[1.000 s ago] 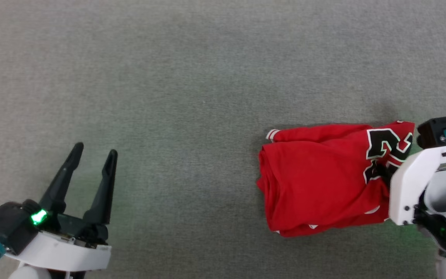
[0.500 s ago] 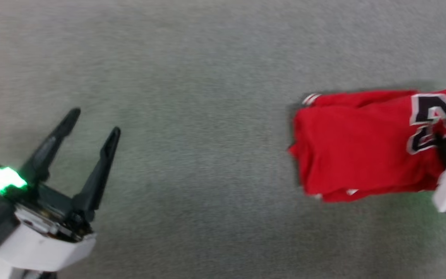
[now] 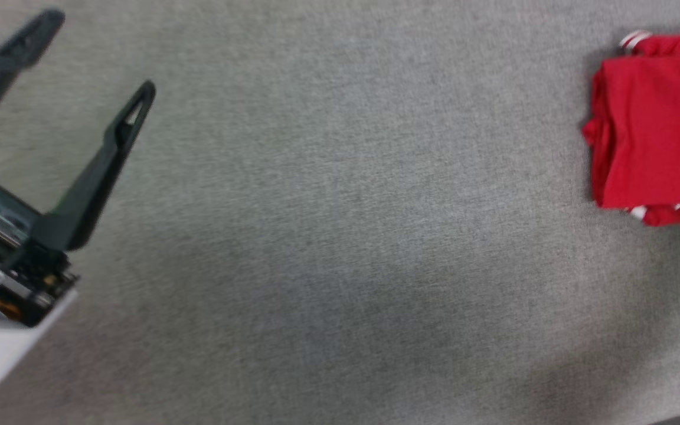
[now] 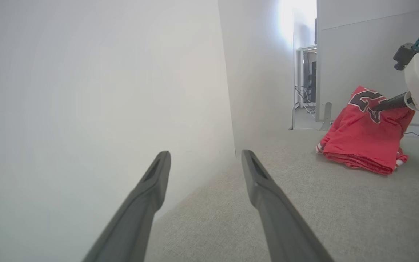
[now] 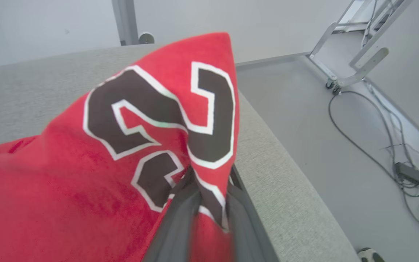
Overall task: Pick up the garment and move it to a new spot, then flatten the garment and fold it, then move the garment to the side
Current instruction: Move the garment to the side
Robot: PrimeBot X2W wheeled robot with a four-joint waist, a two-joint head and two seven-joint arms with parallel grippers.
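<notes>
The garment point(image 3: 659, 124) is a folded red shirt on the grey tabletop at the head view's right edge. My right gripper point(image 5: 209, 176) is shut on the garment point(image 5: 86, 182), pinching the cloth just under its black, white-outlined number. In the left wrist view the right gripper point(image 4: 376, 108) holds that end of the garment point(image 4: 362, 142) raised while the rest lies on the table. My left gripper point(image 3: 98, 56) is open, holds nothing and is far to the left of the shirt. The left gripper point(image 4: 206, 155) hovers above the table near a white wall.
The grey fabric table point(image 3: 328, 236) spreads between the two arms. Its right edge point(image 5: 296, 189) drops to a grey floor with cables point(image 5: 376, 153) and a wheeled metal stand point(image 5: 355, 62). A white partition point(image 4: 96, 91) stands close to the left gripper.
The right gripper has shut on the numbered end of the garment and raised it. The head camera has swung left, so the shirt now sits at the picture's right edge. The left gripper looms larger.
</notes>
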